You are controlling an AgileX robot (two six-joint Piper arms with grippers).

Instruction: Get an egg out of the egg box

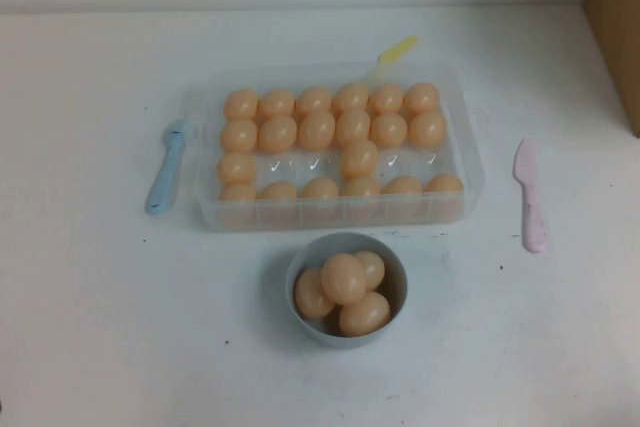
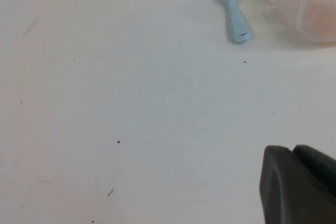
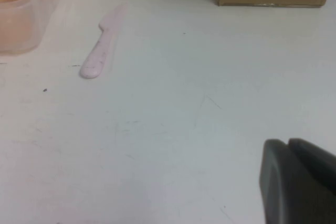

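Nearest the robot, neither arm is being shown in the high view. The left gripper [image 2: 297, 182] is being held low over bare table on the near side of a blue spoon [image 1: 166, 167], and the right gripper [image 3: 297, 182] likewise near a pink knife [image 1: 531, 197]. Both are clenched; nothing is being carried.

Judging by this, the reach toward an egg is not yet being made. One arm is being called on to travel over the egg box [image 1: 470, 162] and descend on a single egg [image 1: 359, 159], probably this free-standing one.

Four eggs are being held in the grey-blue bowl [image 1: 298, 265], twenty in the box beyond. Three utensils are being counted, the yellow spoon [image 1: 393, 52] farthest, and one cardboard box [image 1: 615, 27].
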